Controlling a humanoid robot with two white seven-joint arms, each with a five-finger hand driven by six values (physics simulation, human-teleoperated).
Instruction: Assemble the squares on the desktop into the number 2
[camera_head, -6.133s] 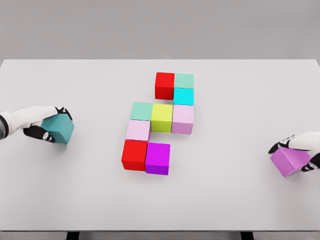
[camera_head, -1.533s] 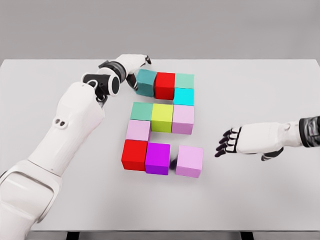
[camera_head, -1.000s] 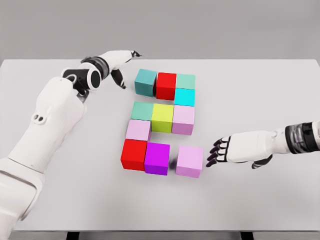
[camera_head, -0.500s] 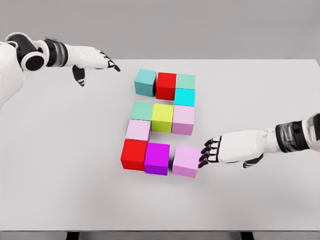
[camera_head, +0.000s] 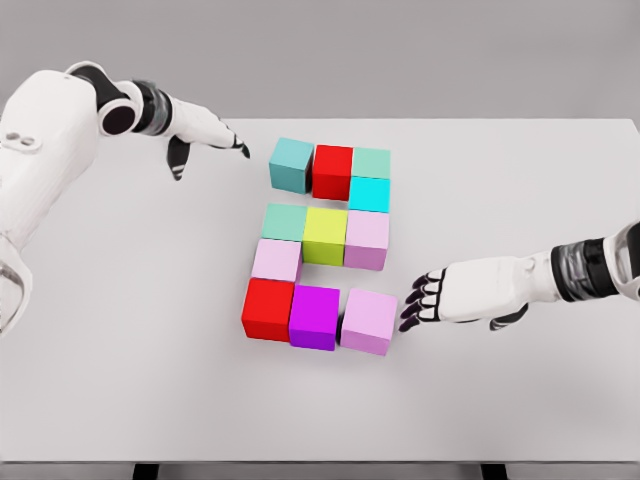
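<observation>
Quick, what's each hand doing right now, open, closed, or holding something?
Left hand: open, holding nothing, above the white table.
Right hand: open, fingertips by the light pink cube.

Eleven solid-coloured cubes lie flat on the white worktop (camera_head: 520, 180), shaping a blocky 2. Top row: a teal cube (camera_head: 291, 164), a red cube (camera_head: 332, 171), a mint-green cube (camera_head: 370, 162). Beneath the mint one sits a cyan cube (camera_head: 367, 193). Middle row: a sea-green cube (camera_head: 284, 221), a yellow-green cube (camera_head: 324, 235), a pale pink cube (camera_head: 366, 239). A pale lilac cube (camera_head: 275, 260) hangs below the sea-green. Bottom row: a second red cube (camera_head: 268, 309), a magenta cube (camera_head: 314, 316), and a light-pink cube (camera_head: 369, 321), slightly askew.
</observation>
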